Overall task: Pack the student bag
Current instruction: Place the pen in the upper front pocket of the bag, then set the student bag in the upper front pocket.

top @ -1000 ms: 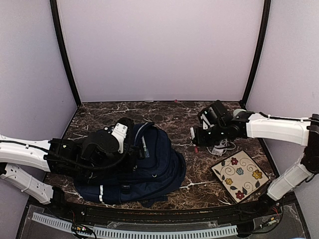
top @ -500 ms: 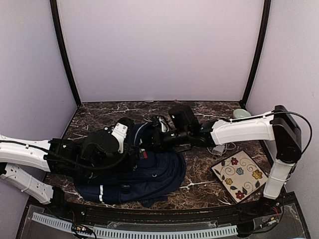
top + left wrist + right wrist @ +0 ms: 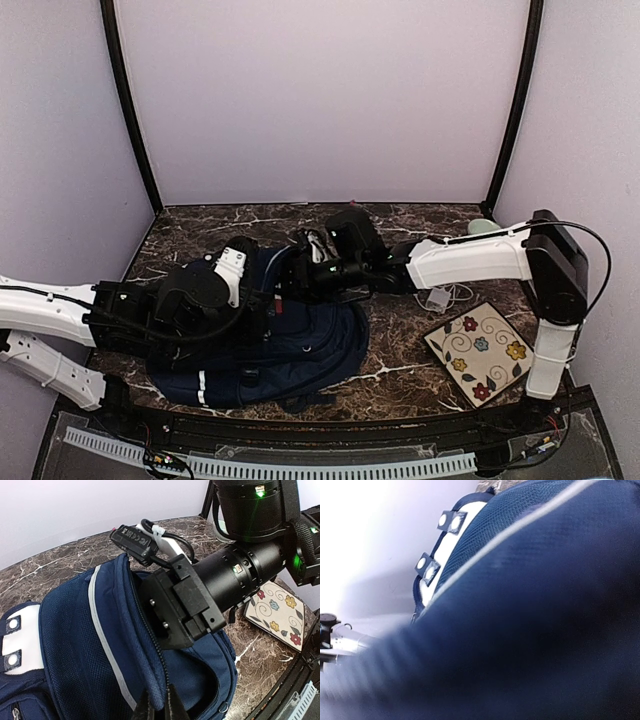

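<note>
The student bag [image 3: 290, 335] lies left of centre on the counter [image 3: 395, 375], its opening rim pinched tightly by the left gripper [image 3: 159, 706]. The right gripper [image 3: 172, 615] is pushed into the mouth; its spread cannot be told, the tips being hidden. Were the rim to slip, the mouth could collapse onto that arm. The pinch is shown by the left wrist view alone; mostly blurred blue fabric is given by the right wrist view
</note>
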Robot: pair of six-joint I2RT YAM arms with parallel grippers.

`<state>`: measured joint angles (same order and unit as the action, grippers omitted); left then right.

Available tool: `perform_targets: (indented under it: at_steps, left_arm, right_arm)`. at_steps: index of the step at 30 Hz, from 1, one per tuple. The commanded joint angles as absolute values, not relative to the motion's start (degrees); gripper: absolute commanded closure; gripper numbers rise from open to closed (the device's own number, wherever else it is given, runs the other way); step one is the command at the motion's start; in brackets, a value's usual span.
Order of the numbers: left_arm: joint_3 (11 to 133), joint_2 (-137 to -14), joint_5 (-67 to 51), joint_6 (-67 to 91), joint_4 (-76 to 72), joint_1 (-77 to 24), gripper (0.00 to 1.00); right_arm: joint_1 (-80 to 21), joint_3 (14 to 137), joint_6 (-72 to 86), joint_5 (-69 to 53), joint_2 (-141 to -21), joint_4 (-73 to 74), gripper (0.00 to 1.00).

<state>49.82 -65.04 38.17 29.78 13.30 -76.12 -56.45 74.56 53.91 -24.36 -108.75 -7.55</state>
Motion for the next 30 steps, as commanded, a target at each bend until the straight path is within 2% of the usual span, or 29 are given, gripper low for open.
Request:
perform_targets:
  at_steps: [1, 10, 16, 18, 19, 20, 21, 23, 27, 30]
  left_arm:
    - [47.57, -62.75, 41.72, 31.76, 15.35, -75.15, 1.0]
    - [45.19, -64.58, 40.07, 33.88, 14.81, -74.66, 1.0]
    - [45.8, -65.29, 37.07, 32.44, 13.92, -74.3, 1.0]
    - [46.94, -65.07, 31.56, 29.35, 12.36, -73.33, 0.87]
    - [47.97, -64.86, 29.11, 27.72, 12.08, -73.2, 0.74]
    - [49.13, -64.72, 27.23, 26.53, 12.55, -73.08, 0.54]
    - [50.45, -64.57, 25.82, 25.71, 13.56, -73.11, 0.4]
    - [52.98, -64.33, 24.03, 25.78, 16.76, -72.95, 0.23]
    - [57.12, -63.75, 18.35, 27.8, 25.15, -71.06, 0.08]
    - [58.84, -63.56, 17.95, 30.12, 31.19, -70.22, 0.07]
  right_arm:
    - [-57.21, 75.4, 47.21, -14.3, -104.54, 4.1, 0.63]
    - [-57.22, 77.72, 40.9, -10.36, -101.3, 13.58, 0.56]
    - [-57.95, 75.01, 35.02, -12.91, -97.04, 10.51, 0.57]
    - [-58.95, 73.36, 33.13, -12.68, -95.22, 9.32, 0.58]
    - [-59.5, 72.76, 32.34, -11.9, -94.46, 9.47, 0.58]
    - [-60.07, 72.29, 31.66, -9.98, -93.62, 9.9, 0.59]
    - [-60.76, 71.8, 31.09, -8.01, -92.95, 10.67, 0.6]
    - [-62.68, 70.64, 30.57, -2.81, -91.75, 12.03, 0.62]
    - [-68.43, 67.17, 31.86, 10.48, -85.19, 14.07, 0.7]
    - [-73.15, 64.23, 35.73, 17.97, -83.72, 15.5, 0.72]
